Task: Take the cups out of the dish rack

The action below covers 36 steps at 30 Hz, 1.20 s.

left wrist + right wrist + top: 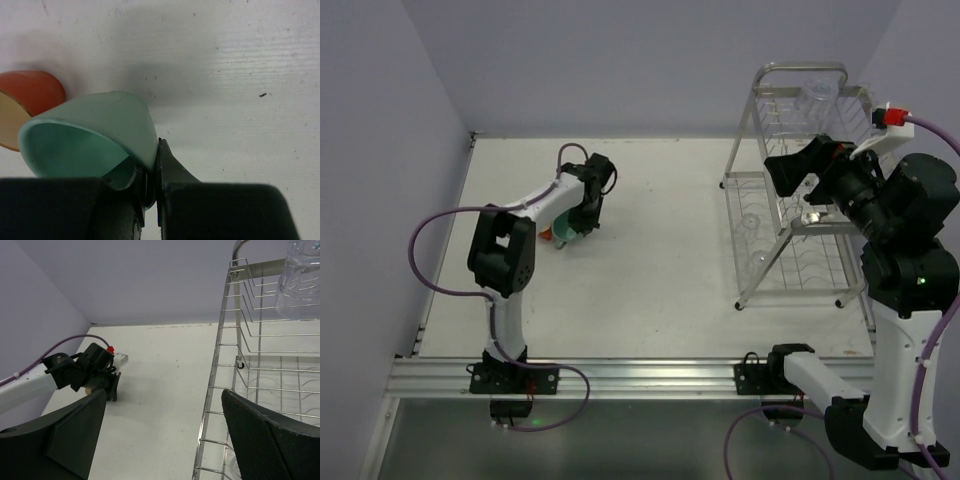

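Note:
My left gripper point(582, 216) is shut on the wall of the mint-green mug point(566, 231), low over the table at the far left. In the left wrist view the fingers point(170, 165) pinch the mug's rim point(95, 135), and the mug is tilted. The orange-red mug point(30, 100) stands upright right beside it point(548, 236). The silver dish rack point(790, 200) stands at the right. The clear glass tumbler point(817, 96) sits upside down on its top tier and also shows in the right wrist view point(300, 280). My right gripper point(788, 170) is open and empty, held high at the rack's left side point(164, 395).
The rack's wire frame point(220, 365) is close to my right gripper's right finger. Purple walls close in the table at the left and back. The aluminium rail point(620, 378) with both arm bases runs along the near edge.

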### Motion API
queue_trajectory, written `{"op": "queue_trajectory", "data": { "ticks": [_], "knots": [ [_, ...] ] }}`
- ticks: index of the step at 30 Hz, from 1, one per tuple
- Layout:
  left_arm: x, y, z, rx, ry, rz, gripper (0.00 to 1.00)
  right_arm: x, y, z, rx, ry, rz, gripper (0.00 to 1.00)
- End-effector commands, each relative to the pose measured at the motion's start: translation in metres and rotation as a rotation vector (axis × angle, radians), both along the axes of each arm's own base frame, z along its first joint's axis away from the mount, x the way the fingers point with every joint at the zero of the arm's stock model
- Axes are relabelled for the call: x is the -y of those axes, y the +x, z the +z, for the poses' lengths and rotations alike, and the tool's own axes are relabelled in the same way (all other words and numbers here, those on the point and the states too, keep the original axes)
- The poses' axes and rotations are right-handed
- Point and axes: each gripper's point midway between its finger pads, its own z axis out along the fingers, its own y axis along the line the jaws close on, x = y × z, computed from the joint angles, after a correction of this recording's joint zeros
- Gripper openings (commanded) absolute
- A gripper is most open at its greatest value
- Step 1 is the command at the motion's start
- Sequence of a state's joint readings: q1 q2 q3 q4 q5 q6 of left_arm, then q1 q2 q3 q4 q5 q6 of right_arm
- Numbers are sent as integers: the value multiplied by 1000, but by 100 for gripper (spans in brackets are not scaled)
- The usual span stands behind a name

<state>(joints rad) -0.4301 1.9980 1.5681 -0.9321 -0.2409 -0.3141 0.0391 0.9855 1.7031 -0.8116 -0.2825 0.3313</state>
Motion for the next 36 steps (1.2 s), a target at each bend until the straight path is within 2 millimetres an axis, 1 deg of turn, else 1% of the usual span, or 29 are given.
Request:
{"op": "queue_trajectory", "data": {
  "ticks": [1,5,6,9,12,16,17,18,20,21,23,24,25,27,28,30,31,32,34,35,36],
  "knots": [
    [-2,24,6,65,37,24,0,2,-2,3,24,-26,-3,99],
    [1,27,-4,52,36,21,0,3,1,4,21,-31,-8,99],
    [2,27,-8,41,38,18,0,3,0,7,27,-32,-11,99],
    [2,29,-12,29,45,20,0,6,2,11,35,-33,-25,99],
    [3,32,-13,31,47,19,0,8,5,20,65,-42,-37,99],
    [2,34,-12,31,60,23,0,14,19,19,63,-73,-69,99],
    [2,34,-12,29,60,23,0,20,29,15,45,-79,-102,99],
    [2,34,-11,32,60,23,5,23,32,16,43,-83,-119,99],
    [0,35,-10,36,63,25,13,30,42,9,13,-106,-158,99],
    [0,35,-9,38,64,26,21,33,51,9,0,-115,-173,99],
    [-2,36,-5,49,68,31,27,40,59,5,-23,-139,-209,99],
    [-2,37,-4,52,68,33,32,48,63,6,-24,-153,-252,99],
    [-2,38,-4,55,67,35,35,50,72,1,-39,-171,-256,99],
    [-3,38,-2,61,66,40,40,55,79,0,-47,-187,-283,99],
    [-3,38,-1,63,67,42,42,57,86,-5,-63,-200,-290,99],
    [-6,36,1,71,71,48,46,58,93,-6,-69,-207,-295,99],
    [-8,37,3,82,69,57,48,59,99,-10,-79,-209,-297,99],
    [-9,38,8,101,67,67,49,58,102,-10,-76,-210,-299,99],
    [-11,36,12,112,62,73,51,60,107,-13,-80,-210,-308,99],
    [-9,37,20,138,45,78,52,60,112,-14,-80,-209,-308,99],
    [-8,37,24,147,37,79,52,60,113,-14,-77,-208,-307,99]
  ]
}}
